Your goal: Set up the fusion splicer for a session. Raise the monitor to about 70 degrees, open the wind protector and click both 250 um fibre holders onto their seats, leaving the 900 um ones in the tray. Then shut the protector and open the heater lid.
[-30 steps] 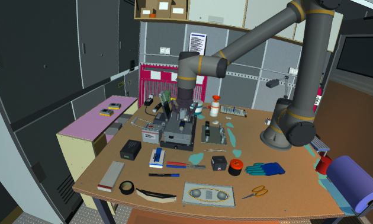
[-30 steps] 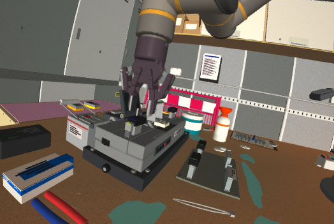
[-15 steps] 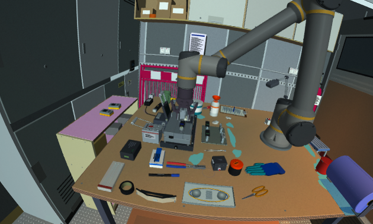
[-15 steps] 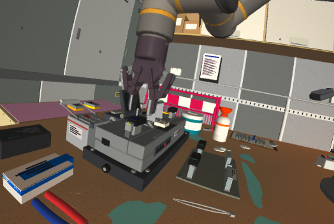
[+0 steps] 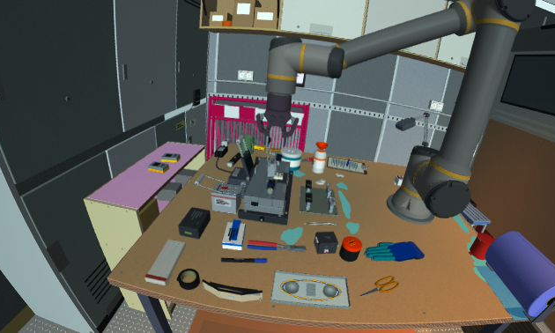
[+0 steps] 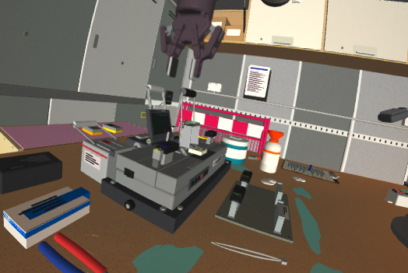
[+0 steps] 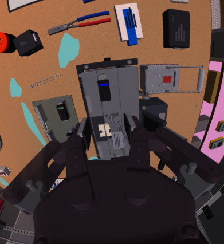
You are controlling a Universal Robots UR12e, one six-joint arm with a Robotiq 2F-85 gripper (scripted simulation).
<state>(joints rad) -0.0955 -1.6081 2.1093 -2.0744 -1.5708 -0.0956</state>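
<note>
The fusion splicer (image 5: 265,189) (image 6: 171,175) (image 7: 110,111) sits on a dark base in the middle of the bench, with its monitor (image 6: 159,125) raised at the far left corner and its wind protector (image 6: 189,135) standing open. A blue-marked fibre holder (image 7: 104,89) (image 6: 165,148) sits on the splicer's top and a pale block (image 6: 197,151) (image 7: 104,130) lies beside the open protector. To the right lies the grey holder tray (image 5: 318,200) (image 6: 259,210) (image 7: 57,114), with a green-marked holder (image 7: 62,111) (image 6: 237,195) in it. My gripper (image 5: 275,133) (image 6: 185,65) (image 7: 107,130) hangs well above the splicer, open and empty.
A white jar (image 5: 291,158) and an orange-capped bottle (image 5: 319,159) stand behind the splicer. A grey box with a red label (image 5: 225,198) sits to its left. Pliers (image 5: 274,246), tweezers (image 6: 249,252) and a black box (image 5: 194,222) lie in front.
</note>
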